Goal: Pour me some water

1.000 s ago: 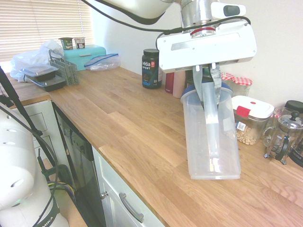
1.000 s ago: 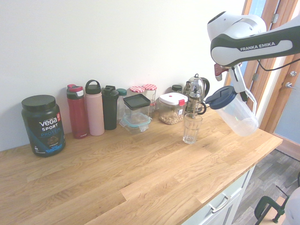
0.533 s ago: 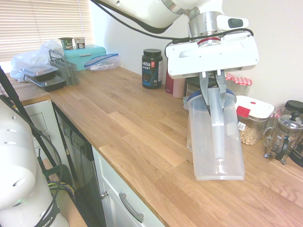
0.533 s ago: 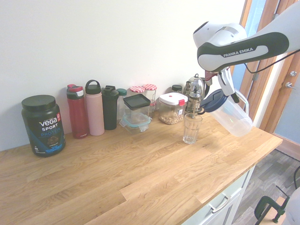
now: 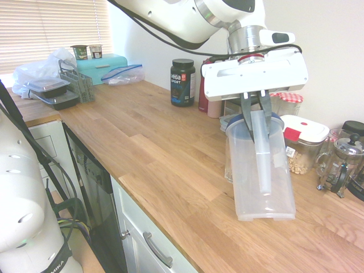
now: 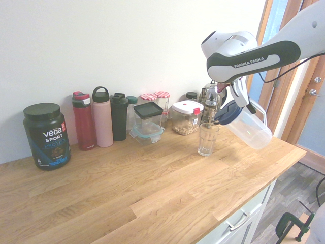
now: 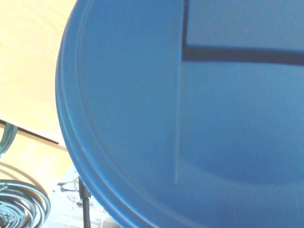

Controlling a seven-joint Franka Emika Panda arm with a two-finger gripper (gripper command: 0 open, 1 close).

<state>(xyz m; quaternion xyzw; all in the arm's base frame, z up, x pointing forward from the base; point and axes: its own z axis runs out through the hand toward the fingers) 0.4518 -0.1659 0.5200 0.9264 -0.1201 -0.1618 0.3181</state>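
Since a second ago, the gripper (image 6: 242,99), clamped on the pitcher (image 6: 248,127) handle, has swung its blue lid closer, beside and above the glass (image 6: 207,139), long axis tilted.

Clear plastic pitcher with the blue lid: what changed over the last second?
The gripper, shut on the handle, carried the clear plastic pitcher with the blue lid toward the empty drinking glass and a little lower; its lid end now hangs close beside the glass. No water shows in the glass. The glass and the containers along the wall stayed put.
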